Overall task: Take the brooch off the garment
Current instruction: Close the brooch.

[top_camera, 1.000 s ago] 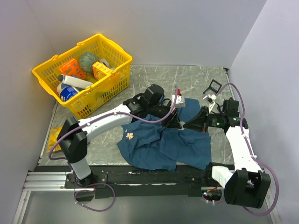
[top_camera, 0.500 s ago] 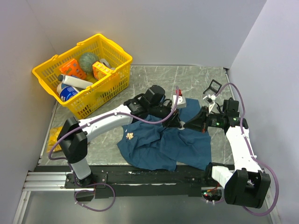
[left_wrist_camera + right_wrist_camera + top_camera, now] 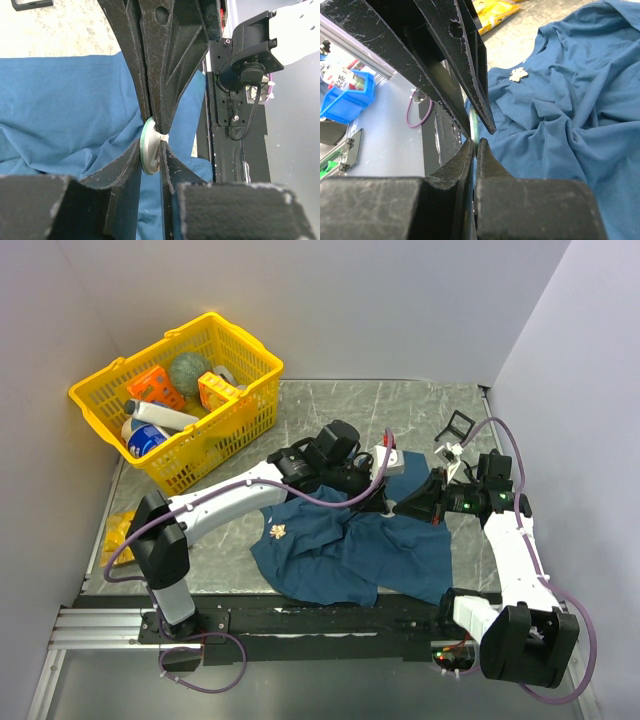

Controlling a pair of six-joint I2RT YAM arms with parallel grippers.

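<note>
The garment (image 3: 340, 550) is a dark blue wrinkled shirt spread on the table in front of both arms. The two grippers meet tip to tip over its right part. The brooch (image 3: 148, 150) is a thin round disc with a pale green rim and a white back. My left gripper (image 3: 150, 144) is shut on its faces. My right gripper (image 3: 476, 142) is shut on its rim (image 3: 475, 127). In the top view the disc shows small and white where the left gripper (image 3: 385, 502) meets the right gripper (image 3: 402, 505). Blue cloth (image 3: 60, 100) lies just behind the disc.
A small cream flower-shaped pin (image 3: 277, 532) sits on the shirt's left part (image 3: 518, 74). A yellow basket (image 3: 240, 405) of items stands at the back left. A white box (image 3: 388, 456) sits on the left wrist and a black wire frame (image 3: 457, 425) lies behind the grippers. A yellow packet (image 3: 115, 530) lies at the left edge.
The left wrist has shifted slightly toward the far right and carried the white box with it. Its jaws have closed a little. The right arm and the shirt look unmoved.
</note>
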